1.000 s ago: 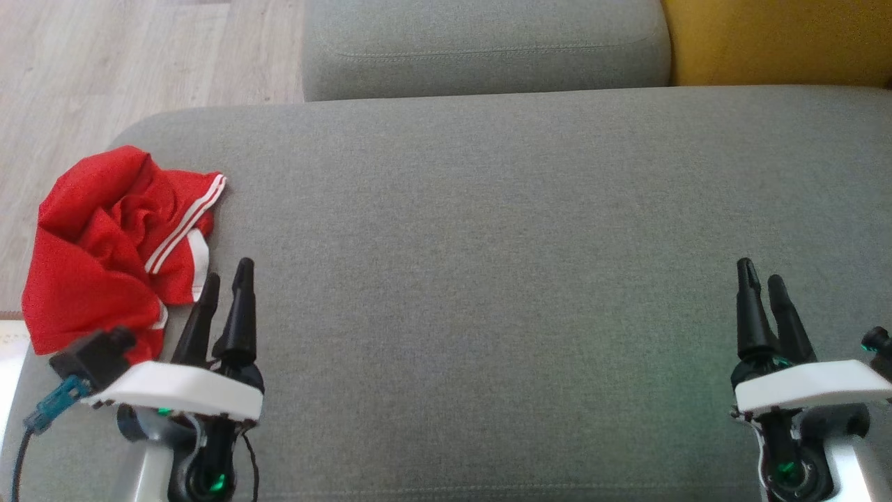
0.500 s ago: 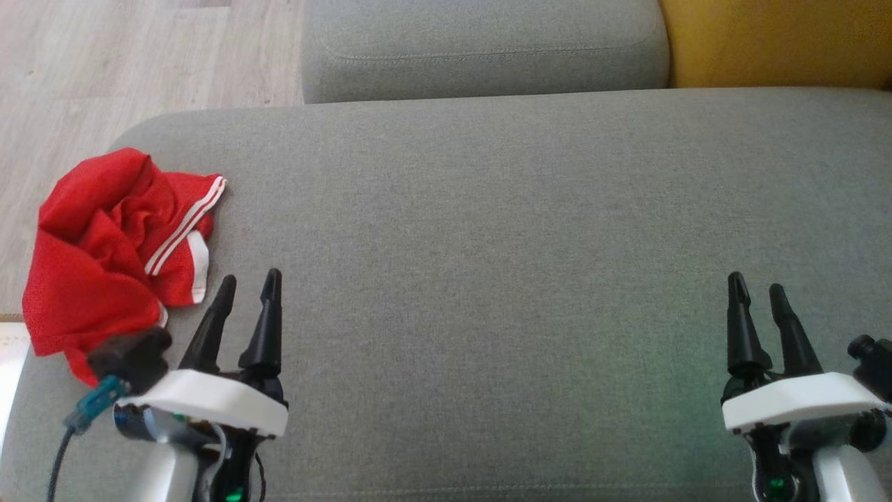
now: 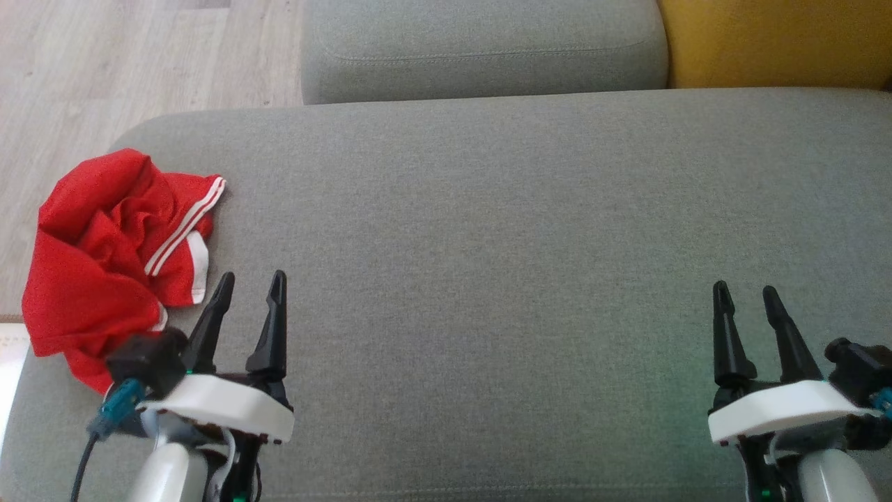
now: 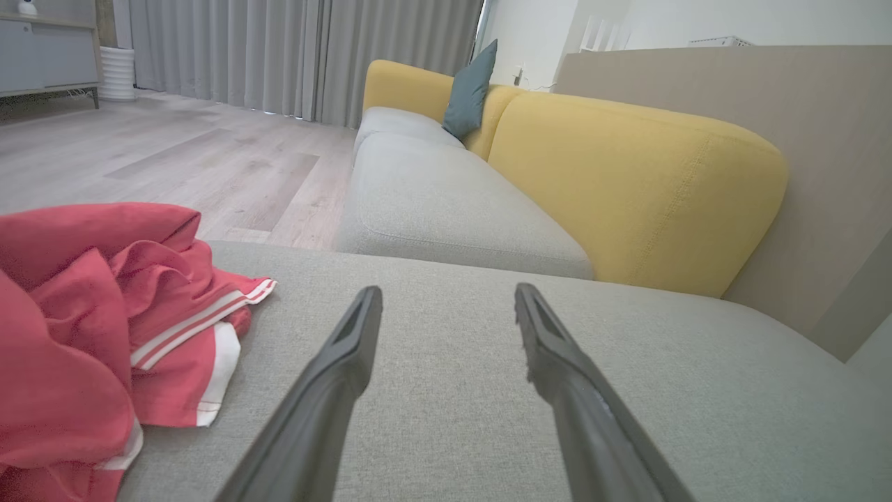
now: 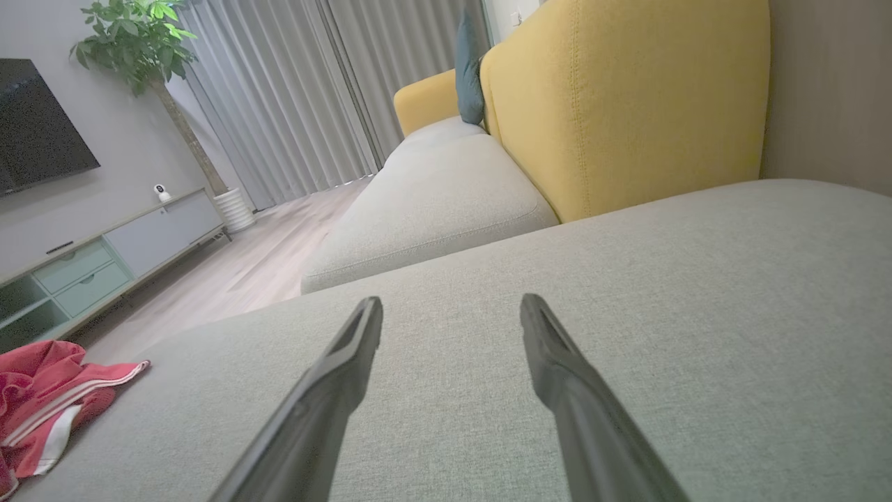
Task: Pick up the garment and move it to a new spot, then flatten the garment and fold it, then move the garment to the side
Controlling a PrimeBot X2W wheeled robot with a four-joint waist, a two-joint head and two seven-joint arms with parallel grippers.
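The garment (image 3: 104, 251) is a crumpled red piece with white stripes, lying at the left end of the grey cushion (image 3: 488, 265); it also shows as the garment (image 4: 90, 335) at the left of the left wrist view and the garment (image 5: 42, 397) at the lower left of the right wrist view. My left gripper (image 3: 251, 286) hovers open just right of it, nothing between its fingers. My right gripper (image 3: 743, 295) stands open near the cushion's right front, far from the garment and empty. Seen from their own wrists, the left gripper (image 4: 448, 296) and right gripper (image 5: 451, 307) both show spread fingers over bare fabric.
A second grey seat cushion (image 3: 481, 42) lies beyond the first, with a yellow sofa back (image 3: 773, 42) at the far right. Wooden floor (image 3: 104, 63) borders the cushion's left edge. A TV cabinet (image 5: 90, 258) and a potted plant (image 5: 132, 42) stand across the room.
Both grippers have drawn back toward the cushion's front edge; the left one also shifted right, away from the garment. The garment has not moved.
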